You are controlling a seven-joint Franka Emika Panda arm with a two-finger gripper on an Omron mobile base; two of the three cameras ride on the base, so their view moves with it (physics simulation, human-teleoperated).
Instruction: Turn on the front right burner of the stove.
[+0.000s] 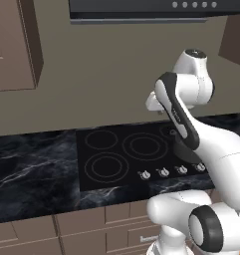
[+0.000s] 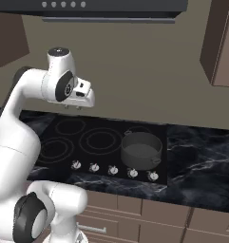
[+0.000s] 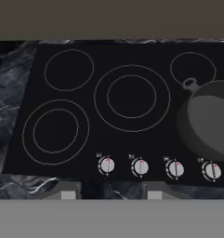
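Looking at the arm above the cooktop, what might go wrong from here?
Five similar small silver knobs sit close together along the glossy black glass stove, so the gripper may turn the wrong one. The grey metal pot stands just behind the right knobs; a descending hand could bump it.

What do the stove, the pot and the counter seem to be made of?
Stove: probably smooth black glass, flat and glossy, with thin grey rings printed on it; its knobs look like silver metal. Pot: likely dull grey metal, matte, with small loop handles. Counter: seems polished black stone like marble, judging by its pale veins.
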